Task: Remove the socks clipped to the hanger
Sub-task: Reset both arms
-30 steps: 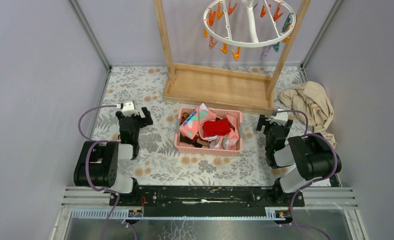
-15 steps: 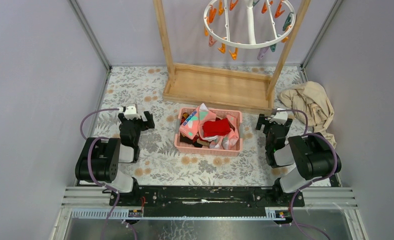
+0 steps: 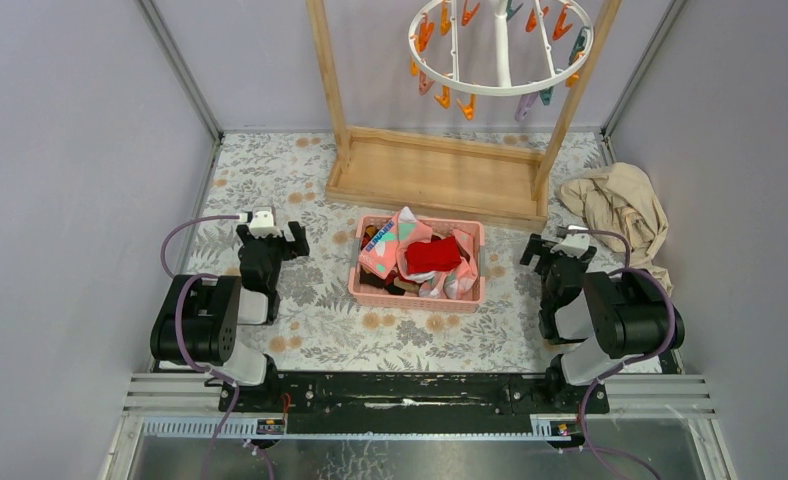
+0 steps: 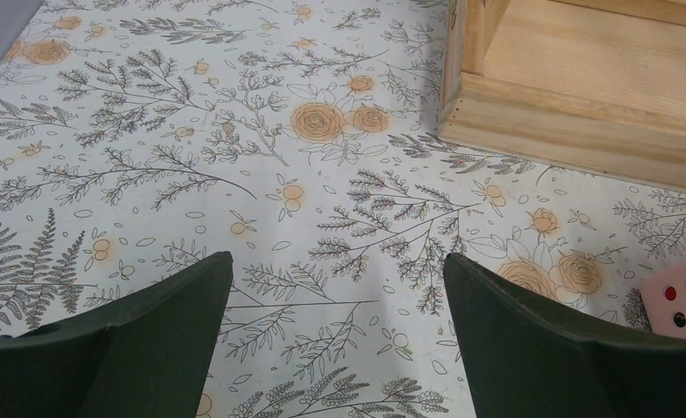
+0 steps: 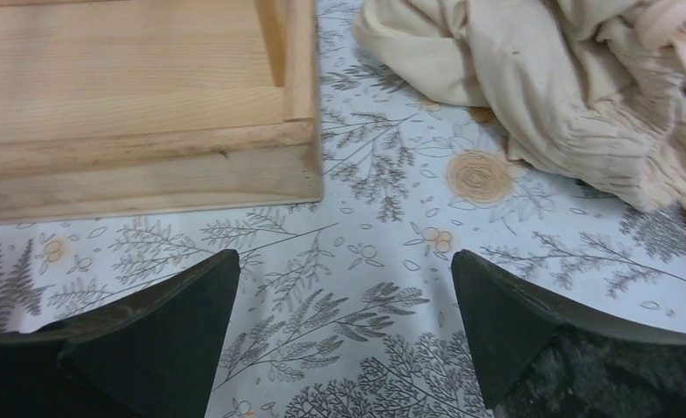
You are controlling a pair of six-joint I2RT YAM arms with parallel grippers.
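Left fingers (image 4: 139, 348) and right fingers (image 5: 157, 340) gape wide, holding nothing, over flowered worktop (image 4: 235, 131). Between them, the pink basket (image 3: 417, 299) holds the socks (image 3: 433, 255). The hanger (image 3: 490, 90) hangs well ahead, above the wooden frame (image 3: 440, 175).

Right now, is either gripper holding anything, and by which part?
Nothing is held. The left gripper and the right gripper are both open and empty above the floral table cover. The socks lie in the pink basket.
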